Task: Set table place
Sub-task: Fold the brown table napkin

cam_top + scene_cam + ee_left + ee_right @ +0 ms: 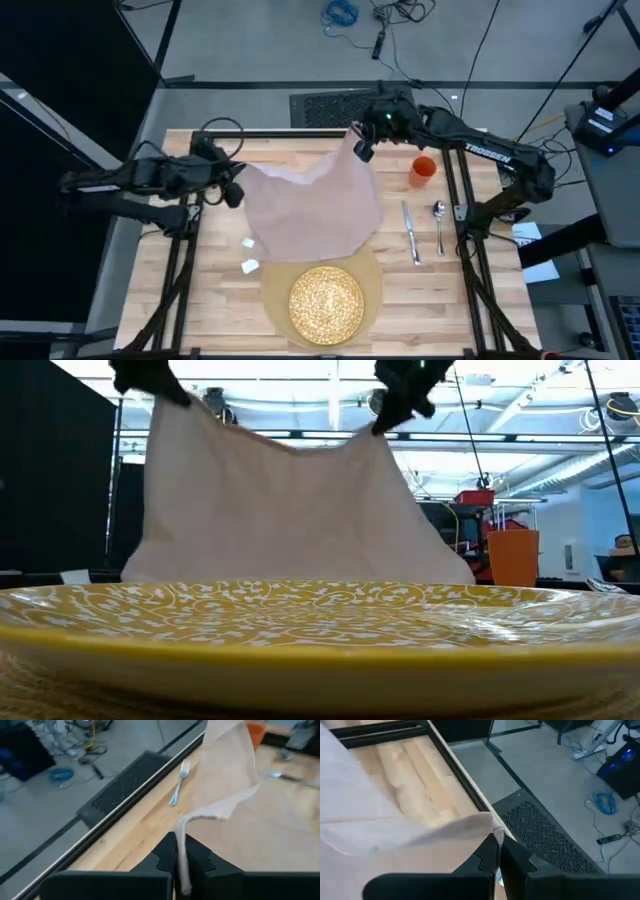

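Mid-task: left claw point(237, 190) and right claw point(362, 148) are each pinching the lifted napkin point(310, 205); plate point(327, 303) placed, cutlery unarranged.

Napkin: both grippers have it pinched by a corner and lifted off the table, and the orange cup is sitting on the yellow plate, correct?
Not quite. Both the left gripper and right gripper do hold the napkin lifted, but the high view shows the orange cup standing on the table near the right arm, not on the yellow plate.
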{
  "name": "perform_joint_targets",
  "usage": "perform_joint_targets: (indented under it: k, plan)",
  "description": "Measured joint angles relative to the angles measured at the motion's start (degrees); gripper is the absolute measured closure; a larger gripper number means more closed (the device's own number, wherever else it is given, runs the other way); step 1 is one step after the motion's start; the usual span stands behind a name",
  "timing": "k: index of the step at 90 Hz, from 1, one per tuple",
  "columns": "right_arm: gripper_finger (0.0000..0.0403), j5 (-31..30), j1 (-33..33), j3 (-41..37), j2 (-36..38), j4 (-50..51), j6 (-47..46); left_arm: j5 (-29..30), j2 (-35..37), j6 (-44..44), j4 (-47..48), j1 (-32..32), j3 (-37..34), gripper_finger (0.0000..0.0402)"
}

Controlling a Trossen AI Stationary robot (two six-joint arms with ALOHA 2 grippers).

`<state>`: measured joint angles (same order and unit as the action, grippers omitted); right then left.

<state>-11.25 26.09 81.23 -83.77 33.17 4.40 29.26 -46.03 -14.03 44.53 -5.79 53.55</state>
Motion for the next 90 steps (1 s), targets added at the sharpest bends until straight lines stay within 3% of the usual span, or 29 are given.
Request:
perform_joint_targets:
  k: [36, 46, 65, 75, 90]
  plan:
    - [0.0403, 6.48, 7.88, -8.64, 0.04, -18.26, 3.91, -4.06, -1.35, 8.15, -8.08, -13.56, -3.77, 0.0402]
    - [0.0403, 9.52, 7.51, -8.78, 0.04, -19.67, 4.39, -4.9, -1.3, 8.59, -8.74, -14.47, -3.77, 0.0402]
    - [0.0403, 7.24, 7.29, -8.93, -2.8, -24.15, 7.13, -4.99, -1.3, 9.69, -8.66, -15.66, -3.77, 0.0402]
    - [0.0403, 11.89, 7.85, -8.8, -5.21, -28.91, 6.94, -3.24, -1.31, 9.93, -8.51, -15.93, -3.77, 0.0402]
    - [0.0403, 11.19, 10.29, -7.75, -9.75, -25.09, 4.86, -0.46, -1.3, 10.0, -7.24, -15.99, -3.77, 0.0402]
